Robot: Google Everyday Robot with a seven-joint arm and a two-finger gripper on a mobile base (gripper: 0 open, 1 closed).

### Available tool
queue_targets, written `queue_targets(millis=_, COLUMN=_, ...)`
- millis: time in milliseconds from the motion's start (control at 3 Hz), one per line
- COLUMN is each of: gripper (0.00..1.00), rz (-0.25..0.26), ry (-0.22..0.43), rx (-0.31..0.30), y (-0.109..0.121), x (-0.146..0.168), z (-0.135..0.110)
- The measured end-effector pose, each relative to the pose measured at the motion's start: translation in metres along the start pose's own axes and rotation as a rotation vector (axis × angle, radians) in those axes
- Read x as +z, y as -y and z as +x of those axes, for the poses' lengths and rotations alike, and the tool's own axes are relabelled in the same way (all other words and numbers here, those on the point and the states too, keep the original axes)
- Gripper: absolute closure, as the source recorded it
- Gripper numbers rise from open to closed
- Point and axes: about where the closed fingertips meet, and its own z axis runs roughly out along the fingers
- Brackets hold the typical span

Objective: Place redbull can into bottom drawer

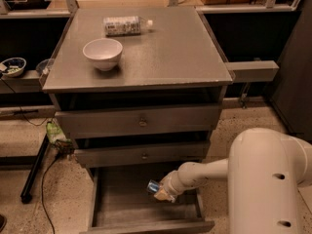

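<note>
The bottom drawer (122,206) of the grey cabinet stands pulled out, its plain grey floor showing. My gripper (163,191) reaches into it from the right on a white arm and is shut on the redbull can (154,186). The can's blue and silver end pokes out to the left of the gripper. It is held over the right half of the drawer, just above the floor; I cannot tell whether it touches.
A white bowl (103,53) and a clear plastic bottle (124,25) lie on the cabinet top (161,57). Two upper drawers (141,122) with small knobs are shut. The drawer's front edge (146,226) is low. A cable and black stand leg (34,172) are on the floor at left.
</note>
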Motion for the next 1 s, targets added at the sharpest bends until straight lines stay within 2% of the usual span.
queue_targets(millis=333, gripper=1.00, rz=0.000, ry=0.000, rx=0.000, y=0.000, x=0.000, z=0.000)
queue_targets(millis=667, gripper=1.00, rz=-0.021, ry=-0.015, rx=0.033, y=-0.005, x=0.021, z=0.011)
queue_targets(millis=1000, gripper=1.00, rz=-0.041, ry=-0.045, rx=0.065, y=-0.011, x=0.057, z=0.030)
